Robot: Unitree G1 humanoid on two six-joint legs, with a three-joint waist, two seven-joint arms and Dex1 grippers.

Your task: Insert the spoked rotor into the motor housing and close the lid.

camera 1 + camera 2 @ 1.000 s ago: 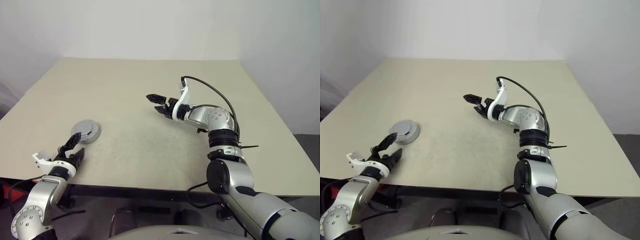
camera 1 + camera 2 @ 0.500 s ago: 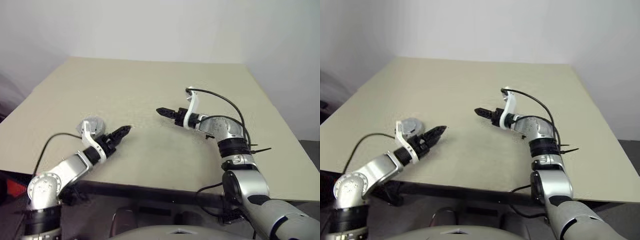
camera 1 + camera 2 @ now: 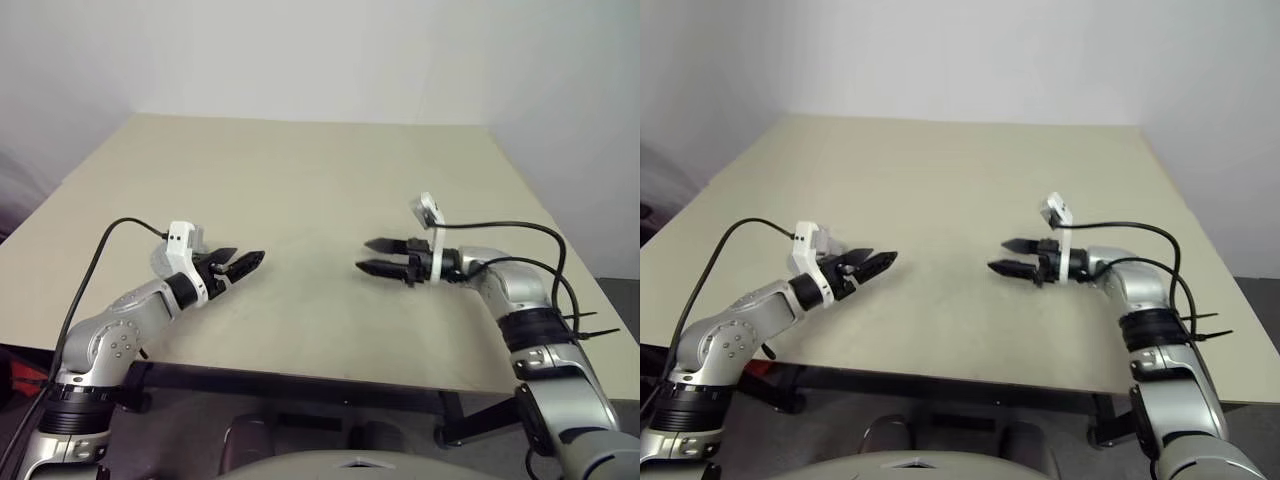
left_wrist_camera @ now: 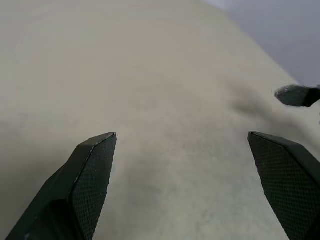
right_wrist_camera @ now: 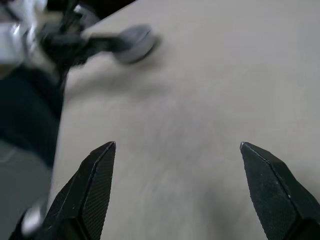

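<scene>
- The left tool was held wide open and empty above the desk.
- The right tool was likewise spread wide, empty, facing the left tool.
- The lid was seen lying on the desk just behind the left tool.

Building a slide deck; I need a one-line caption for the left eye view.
Both open grippers, left gripper and right gripper, face each other above the beige table.
</scene>
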